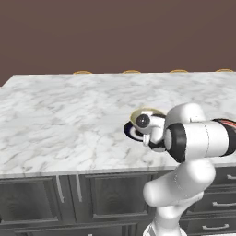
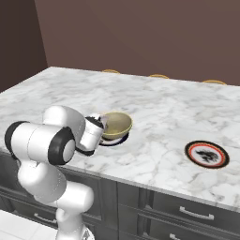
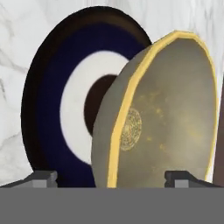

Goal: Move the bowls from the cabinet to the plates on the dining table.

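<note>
Olive-yellow round bowl (image 2: 116, 125) sits on the navy-rimmed round plate (image 3: 57, 100) at centre frame on the white marble dining table (image 2: 159, 108), directly ahead of the two-finger gripper (image 3: 111, 177), whose jaws stand spread wide, holding nothing.

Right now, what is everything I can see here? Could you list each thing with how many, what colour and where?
dining table: one, white marble top with grey veins over dark grey drawers and doors, across the middle of both base views.
bowl: one, olive-yellow, on the navy plate near the table's front edge, sitting off-centre.
navy plate: one, navy rim, white ring, dark centre, under the bowl.
red-orange plate: one, red-orange rim, white with a dark mark, bare, on the table to the right of the bowl.
tan curved tops: four, along the table's far edge.
wall: brown, behind the table.
gripper: one, white with dark tips, jaws open beside the bowl.
</note>
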### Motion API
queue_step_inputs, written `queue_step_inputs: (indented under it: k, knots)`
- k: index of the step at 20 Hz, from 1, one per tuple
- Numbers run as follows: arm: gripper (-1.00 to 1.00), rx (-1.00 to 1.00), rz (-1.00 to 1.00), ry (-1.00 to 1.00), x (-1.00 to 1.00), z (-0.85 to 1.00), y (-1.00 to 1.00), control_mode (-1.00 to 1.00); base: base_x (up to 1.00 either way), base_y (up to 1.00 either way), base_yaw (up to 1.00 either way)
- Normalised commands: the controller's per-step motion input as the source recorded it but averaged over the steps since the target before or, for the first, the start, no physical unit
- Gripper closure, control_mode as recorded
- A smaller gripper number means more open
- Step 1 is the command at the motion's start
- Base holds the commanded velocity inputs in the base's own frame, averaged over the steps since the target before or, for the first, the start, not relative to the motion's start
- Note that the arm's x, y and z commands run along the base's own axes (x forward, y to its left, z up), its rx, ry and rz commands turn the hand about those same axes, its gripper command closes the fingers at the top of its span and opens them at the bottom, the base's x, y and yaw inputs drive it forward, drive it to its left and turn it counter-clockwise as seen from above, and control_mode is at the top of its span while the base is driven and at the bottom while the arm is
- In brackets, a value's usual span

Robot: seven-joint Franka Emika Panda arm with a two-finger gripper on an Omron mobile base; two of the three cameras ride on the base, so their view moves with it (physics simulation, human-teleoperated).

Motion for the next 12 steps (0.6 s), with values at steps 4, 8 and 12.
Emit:
queue_step_inputs:
  k: [4,8,12]
  knots:
    - [-1.0,-0.04,0.0,-0.05,-0.2,0.91,0.32,-1.0,0.0,0.0,0.0]
    - [-1.0,-0.04,0.0,-0.06,-0.27,0.99,0.33,-1.0,0.0,0.0,0.0]
    - [-1.0,0.0,-0.04,-0.06,-0.49,0.6,0.07,-1.0,0.0,0.0,0.0]
